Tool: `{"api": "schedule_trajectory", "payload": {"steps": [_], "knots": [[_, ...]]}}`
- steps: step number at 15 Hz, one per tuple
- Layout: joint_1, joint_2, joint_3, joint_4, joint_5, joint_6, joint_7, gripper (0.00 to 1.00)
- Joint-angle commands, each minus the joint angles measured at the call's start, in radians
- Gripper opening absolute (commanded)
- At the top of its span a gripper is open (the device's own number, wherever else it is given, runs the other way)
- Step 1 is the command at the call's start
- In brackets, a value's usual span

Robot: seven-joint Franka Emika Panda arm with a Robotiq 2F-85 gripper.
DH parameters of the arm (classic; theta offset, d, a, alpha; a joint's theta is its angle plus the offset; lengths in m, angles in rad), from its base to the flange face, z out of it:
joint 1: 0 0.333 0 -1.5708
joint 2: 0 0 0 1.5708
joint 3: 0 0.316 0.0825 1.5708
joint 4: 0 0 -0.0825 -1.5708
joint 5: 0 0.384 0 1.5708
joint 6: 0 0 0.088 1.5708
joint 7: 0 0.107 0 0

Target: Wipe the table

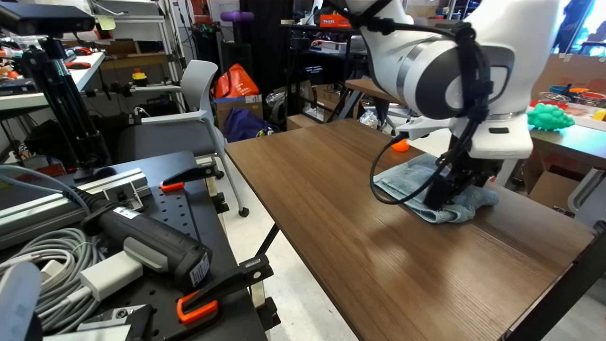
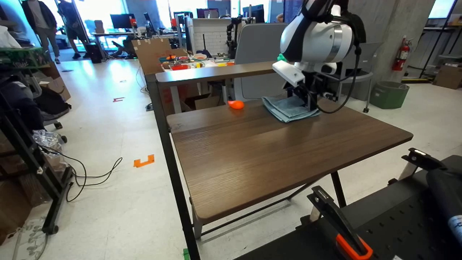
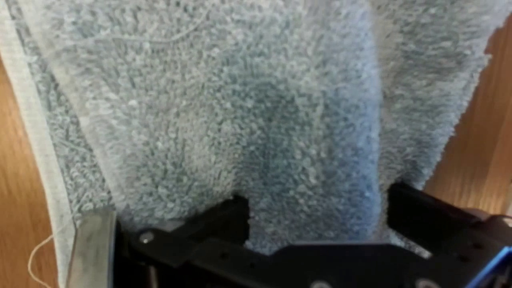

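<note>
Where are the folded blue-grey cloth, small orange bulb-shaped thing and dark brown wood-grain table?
Blue-grey cloth (image 3: 224, 116): in the wrist view, fuzzy upper face.
Orange thing (image 2: 236, 104): in an exterior view, rounded body.
Brown table (image 1: 350, 213): in an exterior view, bare top.

A fire extinguisher (image 2: 400, 57) appears near a green bin (image 2: 389, 95), while an orange bag (image 1: 236, 82) sits beyond a gray chair (image 1: 177, 135)

Bright windows (image 2: 103, 7) beyond pale floor (image 2: 108, 137)

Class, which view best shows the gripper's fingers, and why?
The wrist view: both fingers appear close up, apart, with cloth between. Both exterior views show the gripper from farther off, its fingers small and dark.
</note>
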State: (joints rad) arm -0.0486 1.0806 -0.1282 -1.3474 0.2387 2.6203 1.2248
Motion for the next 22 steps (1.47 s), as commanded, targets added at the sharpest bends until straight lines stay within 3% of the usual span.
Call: {"api": "schedule_trajectory", "payload": {"steps": [1,4,7,11,13,15,17,22], "knots": [[0.017,-0.051,0.064,-0.166,0.009,0.148,-0.138,1.0],[0.024,-0.116,0.074,-0.281,0.006,0.189,-0.236,1.0],[0.03,-0.226,0.036,-0.437,-0.014,0.192,-0.345,1.0],[-0.044,-0.357,0.03,-0.618,0.012,0.225,-0.549,1.0],[-0.063,-0.381,0.007,-0.653,0.02,0.217,-0.603,1.0],[-0.037,-0.327,-0.045,-0.6,0.025,0.16,-0.56,1.0],[0.036,-0.252,-0.135,-0.548,0.005,0.153,-0.444,1.0],[0.088,-0.124,-0.23,-0.413,0.007,0.102,-0.206,1.0]]}}
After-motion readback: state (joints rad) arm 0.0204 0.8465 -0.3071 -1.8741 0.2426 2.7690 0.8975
